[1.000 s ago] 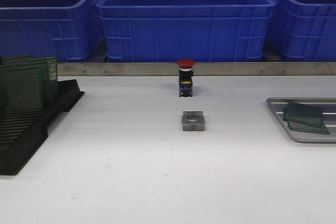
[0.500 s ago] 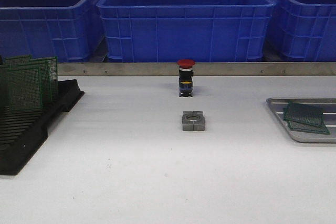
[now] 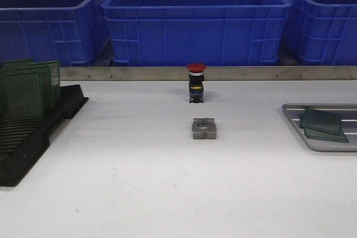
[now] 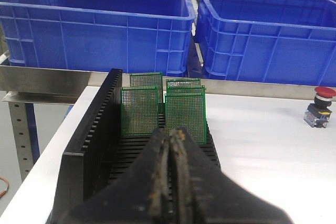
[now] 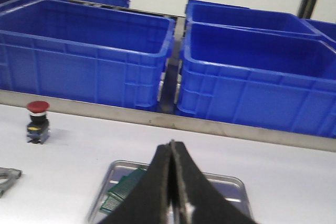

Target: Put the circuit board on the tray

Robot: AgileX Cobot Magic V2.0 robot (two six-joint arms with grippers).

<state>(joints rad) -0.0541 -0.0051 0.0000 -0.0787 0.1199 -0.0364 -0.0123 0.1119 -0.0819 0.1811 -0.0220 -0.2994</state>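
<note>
Several green circuit boards (image 3: 28,90) stand upright in a black slotted rack (image 3: 33,132) at the table's left; they also show in the left wrist view (image 4: 185,113). The silver tray (image 3: 295,116) at the right edge holds a few flat green boards (image 3: 322,125); the right wrist view shows the tray (image 5: 231,184) and boards (image 5: 126,187) too. My left gripper (image 4: 172,135) is shut and empty, above the rack's near end, short of the boards. My right gripper (image 5: 171,145) is shut and empty, above the tray. Neither gripper shows in the front view.
A red-capped push button (image 3: 196,82) and a grey metal block (image 3: 203,128) stand mid-table. Blue plastic bins (image 3: 195,20) line the back behind a metal rail (image 3: 223,73). The table's left edge drops off beside the rack (image 4: 31,171).
The front view has shifted very slightly; no object has moved.
</note>
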